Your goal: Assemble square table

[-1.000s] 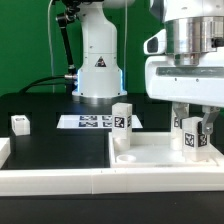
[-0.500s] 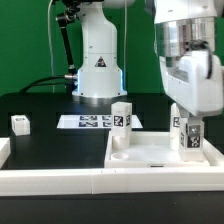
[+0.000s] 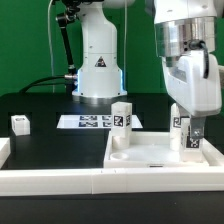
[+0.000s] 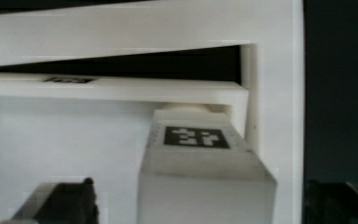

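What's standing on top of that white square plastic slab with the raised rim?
Three small white blocky legs stand upright on the slab: two legs at other corners, the third leg under the gripper. Whatever lies beneath each, hole or peg, is covered.

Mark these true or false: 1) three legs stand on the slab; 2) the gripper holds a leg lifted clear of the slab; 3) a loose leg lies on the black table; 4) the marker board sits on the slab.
1) True. The two corner legs and the leg under the gripper all stand upright on the slab.
2) False. The gripper is open, its jaws astride one leg, which stands on the slab.
3) True. The loose leg lies on the black table, toward the exterior view's left.
4) False. The marker board lies on the black table, behind the slab.
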Controlling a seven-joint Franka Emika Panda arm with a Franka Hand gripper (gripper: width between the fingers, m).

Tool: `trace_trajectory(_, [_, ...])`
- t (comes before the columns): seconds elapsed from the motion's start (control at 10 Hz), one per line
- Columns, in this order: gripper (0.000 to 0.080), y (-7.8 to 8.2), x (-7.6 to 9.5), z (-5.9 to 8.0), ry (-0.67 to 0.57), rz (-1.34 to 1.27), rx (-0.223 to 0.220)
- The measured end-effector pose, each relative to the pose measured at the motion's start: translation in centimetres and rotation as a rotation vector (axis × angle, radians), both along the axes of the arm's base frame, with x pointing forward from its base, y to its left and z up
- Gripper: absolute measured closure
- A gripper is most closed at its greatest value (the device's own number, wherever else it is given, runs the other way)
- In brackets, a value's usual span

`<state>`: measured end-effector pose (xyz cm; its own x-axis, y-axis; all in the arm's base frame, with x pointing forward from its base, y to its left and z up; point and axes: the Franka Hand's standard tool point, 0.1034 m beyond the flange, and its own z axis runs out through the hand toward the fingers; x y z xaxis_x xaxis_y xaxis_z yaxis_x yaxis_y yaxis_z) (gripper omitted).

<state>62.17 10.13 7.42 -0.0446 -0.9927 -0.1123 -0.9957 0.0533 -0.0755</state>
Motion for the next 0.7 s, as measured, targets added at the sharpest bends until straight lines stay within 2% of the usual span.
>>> trace_trajectory(0.1, [0.0172, 0.11, 0.06, 0.02, -0.016, 0.108, -0.01])
trace_trajectory(0.2, [0.0172, 0.13, 0.22, 0.1, -0.042, 0.261, -0.026])
trace_trajectory(0.6, [0.0151, 0.02, 0.22, 0.1, -0.07, 0.546, -0.057])
trace_trajectory(0.7, [0.0151, 0.0, 0.1, 0.02, -0.073, 0.719, -0.095])
